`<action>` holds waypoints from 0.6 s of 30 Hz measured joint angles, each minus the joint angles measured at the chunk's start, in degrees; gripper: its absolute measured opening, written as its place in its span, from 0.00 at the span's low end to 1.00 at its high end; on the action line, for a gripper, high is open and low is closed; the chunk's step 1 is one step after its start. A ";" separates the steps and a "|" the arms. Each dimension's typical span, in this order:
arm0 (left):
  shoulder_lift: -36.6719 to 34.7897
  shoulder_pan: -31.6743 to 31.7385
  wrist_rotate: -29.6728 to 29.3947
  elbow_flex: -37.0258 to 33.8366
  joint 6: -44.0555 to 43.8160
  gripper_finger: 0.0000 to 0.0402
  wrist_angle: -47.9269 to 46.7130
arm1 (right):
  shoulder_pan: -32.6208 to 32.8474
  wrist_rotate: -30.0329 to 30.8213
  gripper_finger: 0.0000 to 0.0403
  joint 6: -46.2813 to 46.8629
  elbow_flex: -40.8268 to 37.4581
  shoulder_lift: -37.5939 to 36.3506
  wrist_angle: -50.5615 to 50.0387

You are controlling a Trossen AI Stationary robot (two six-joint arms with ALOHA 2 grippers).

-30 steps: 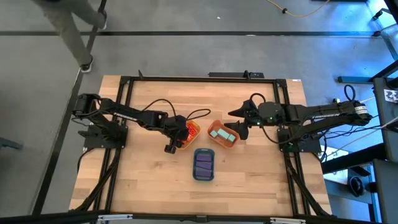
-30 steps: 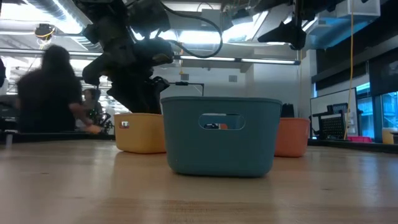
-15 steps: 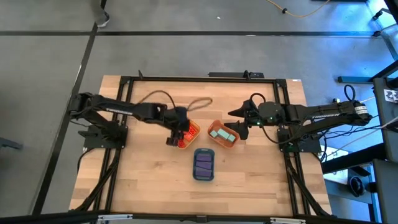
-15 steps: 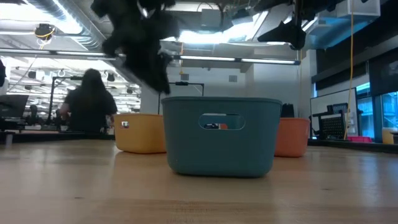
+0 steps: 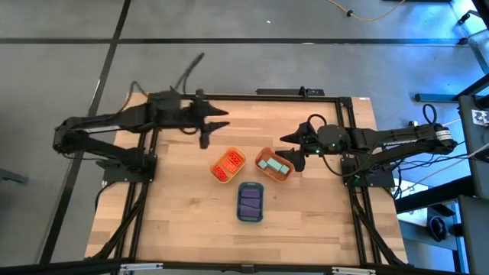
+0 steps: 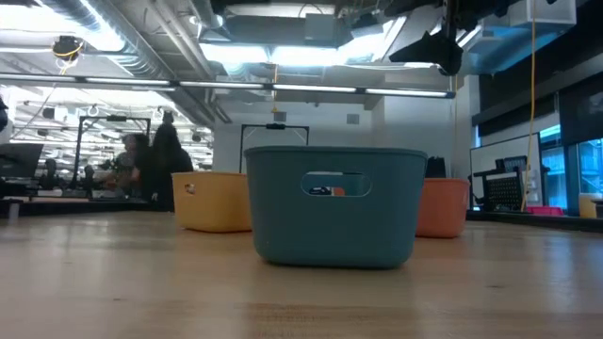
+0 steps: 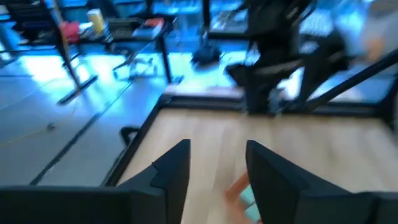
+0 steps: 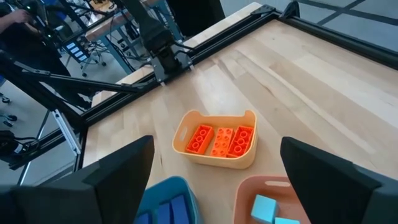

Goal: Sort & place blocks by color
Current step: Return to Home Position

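Inside the yellow tray (image 8: 214,116) sit three studded red-orange blocks (image 5: 228,165) abreast; left claw (image 7: 217,152) and right claw (image 8: 217,140) gape empty.

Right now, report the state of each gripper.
Left dark two-finger gripper: open, holding nothing.
Right dark two-finger gripper: open, holding nothing.

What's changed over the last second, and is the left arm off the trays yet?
The left end effector, open and empty, rose off the yellow tray and swung back toward the table's rear edge on its own side, out of the low view. Nothing visibly grasped or dropped. The right end effector, orange tray, blue tray and blocks stayed put.
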 joint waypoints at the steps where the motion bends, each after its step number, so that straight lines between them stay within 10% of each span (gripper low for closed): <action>1: -1.13 -0.21 0.73 0.00 -0.84 0.34 0.21 | 0.00 0.00 0.87 -0.04 0.00 0.00 0.23; 9: -3.51 -5.99 3.36 -0.46 -4.41 0.03 5.05 | 0.00 0.00 0.87 -0.08 0.00 0.00 0.97; 18: -4.04 -10.13 0.14 -9.15 -8.15 0.00 18.30 | 0.00 -0.03 0.87 0.06 0.00 0.00 1.11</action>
